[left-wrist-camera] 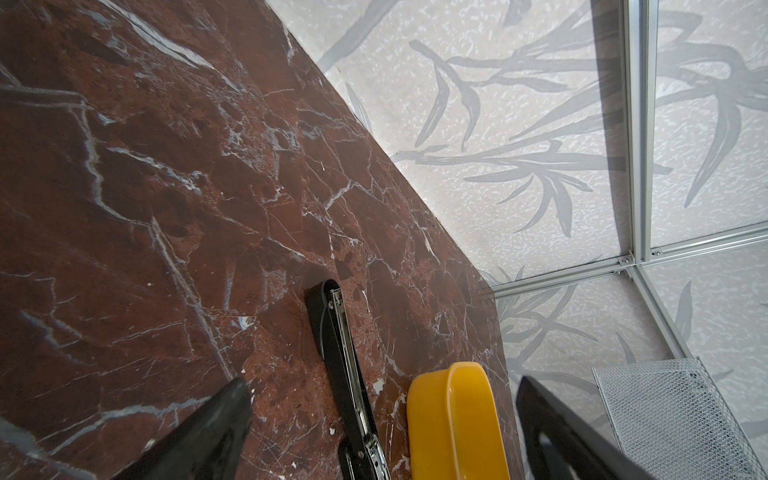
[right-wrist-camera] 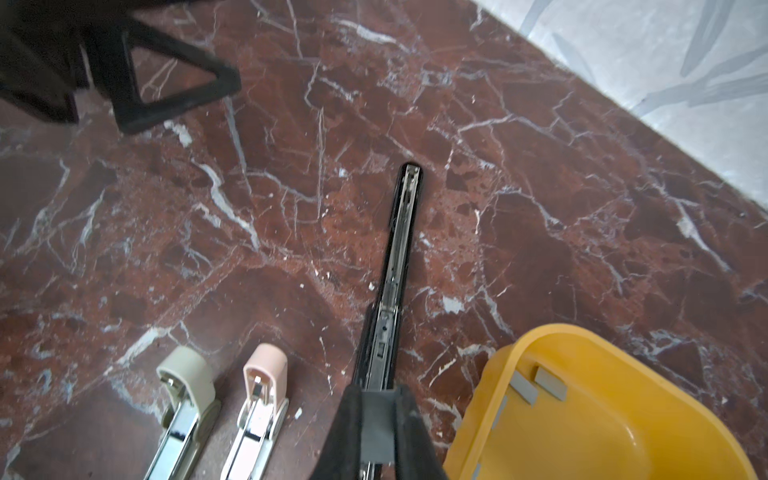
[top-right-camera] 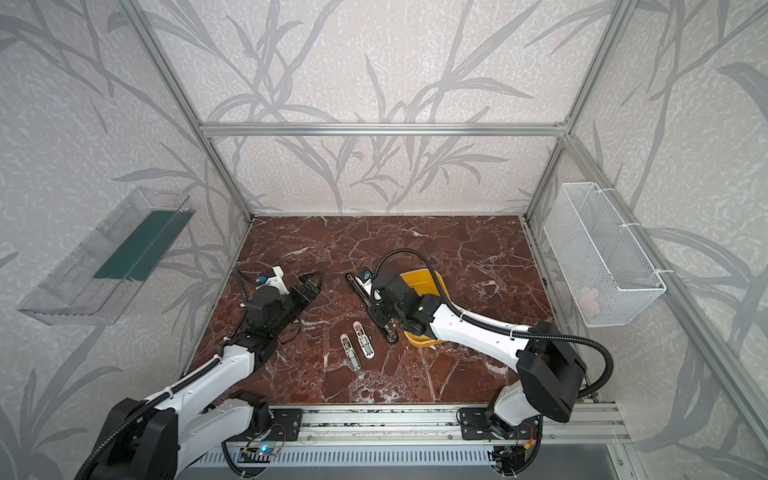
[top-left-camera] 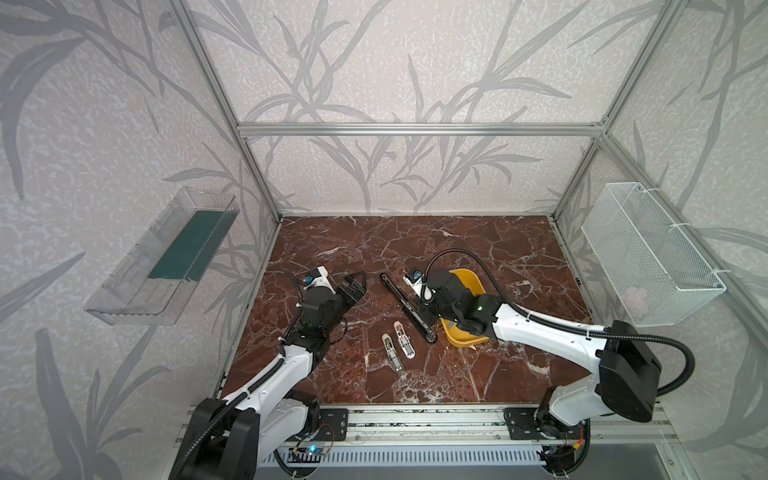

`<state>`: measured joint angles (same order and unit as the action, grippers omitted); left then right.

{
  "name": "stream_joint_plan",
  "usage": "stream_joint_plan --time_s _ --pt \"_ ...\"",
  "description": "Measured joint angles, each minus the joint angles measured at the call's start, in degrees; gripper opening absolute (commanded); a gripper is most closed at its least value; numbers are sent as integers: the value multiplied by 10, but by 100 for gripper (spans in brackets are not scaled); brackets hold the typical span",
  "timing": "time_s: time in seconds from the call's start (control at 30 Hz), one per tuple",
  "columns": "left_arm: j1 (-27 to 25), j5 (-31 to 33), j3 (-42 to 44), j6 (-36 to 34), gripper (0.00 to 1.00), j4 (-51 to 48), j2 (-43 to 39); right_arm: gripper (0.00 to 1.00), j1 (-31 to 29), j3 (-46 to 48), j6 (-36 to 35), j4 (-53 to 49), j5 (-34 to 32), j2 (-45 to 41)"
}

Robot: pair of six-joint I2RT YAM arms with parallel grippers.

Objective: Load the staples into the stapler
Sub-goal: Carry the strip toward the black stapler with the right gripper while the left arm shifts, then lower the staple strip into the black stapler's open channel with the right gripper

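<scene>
A long black stapler [top-left-camera: 405, 305] [right-wrist-camera: 399, 232] lies opened flat on the marble table, its metal channel facing up. My right gripper [right-wrist-camera: 376, 399] hovers right over the channel's near part, shut on a flat grey strip of staples [right-wrist-camera: 376, 428]. More staples [right-wrist-camera: 550, 384] lie inside the yellow bowl [top-left-camera: 465, 336] [right-wrist-camera: 582, 415] just right of the stapler. My left gripper [top-left-camera: 355, 284] [left-wrist-camera: 382, 390] stands wide open and empty to the left of the stapler's far end [left-wrist-camera: 332, 299].
Two small staplers lie open near the front: a grey-green one [top-left-camera: 391, 352] [right-wrist-camera: 183, 395] and a pink one [top-left-camera: 404, 338] [right-wrist-camera: 262, 399]. A white wire basket [top-left-camera: 652, 257] hangs on the right wall. A clear plastic tray [top-left-camera: 166, 257] hangs on the left wall.
</scene>
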<state>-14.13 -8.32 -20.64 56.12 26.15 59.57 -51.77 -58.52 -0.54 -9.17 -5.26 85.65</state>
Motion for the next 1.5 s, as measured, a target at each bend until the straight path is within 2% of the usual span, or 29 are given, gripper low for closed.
stream_joint_plan --time_s 0.27,0.37,0.97,1.5 --pt "0 -1 0 0 99 0 1 0 -3 29 27 -40 17 -44" --pt "0 -2 0 0 99 0 8 0 -12 48 38 -39 3 -49" --pt "0 -4 0 7 99 0 11 0 -26 23 89 -53 -24 66" --pt "0 -8 0 10 99 0 13 0 -26 -6 101 -71 -48 106"
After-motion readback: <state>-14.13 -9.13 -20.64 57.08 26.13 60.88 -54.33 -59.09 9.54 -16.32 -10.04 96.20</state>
